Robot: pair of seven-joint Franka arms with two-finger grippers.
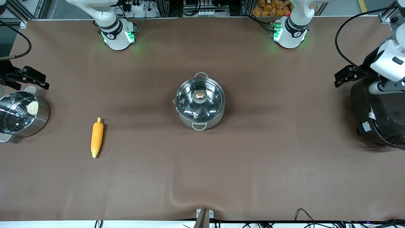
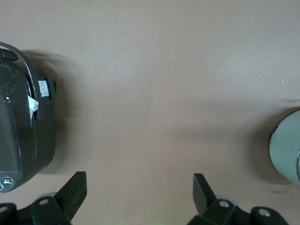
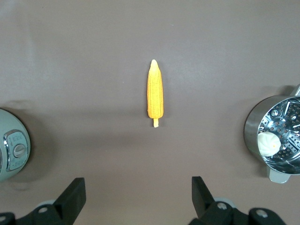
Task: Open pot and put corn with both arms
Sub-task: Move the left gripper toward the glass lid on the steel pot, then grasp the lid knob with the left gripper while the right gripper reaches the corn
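The pale green electric pot (image 1: 200,107) stands mid-table with its glass lid and copper knob (image 1: 199,94) on. Its edge shows in the right wrist view (image 3: 13,150) and the left wrist view (image 2: 286,150). The corn (image 1: 96,138) lies on the table toward the right arm's end, a little nearer the front camera than the pot; it also shows in the right wrist view (image 3: 155,93). My right gripper (image 1: 42,80) (image 3: 138,197) is open and empty, up beside the steamer pot. My left gripper (image 1: 338,79) (image 2: 139,194) is open and empty, up beside the rice cooker.
A steel steamer pot (image 1: 22,115) with a white bun (image 3: 268,143) stands at the right arm's end of the table. A large black rice cooker (image 1: 376,110) (image 2: 21,136) stands at the left arm's end. The brown mat has a wrinkle at its front edge (image 1: 190,196).
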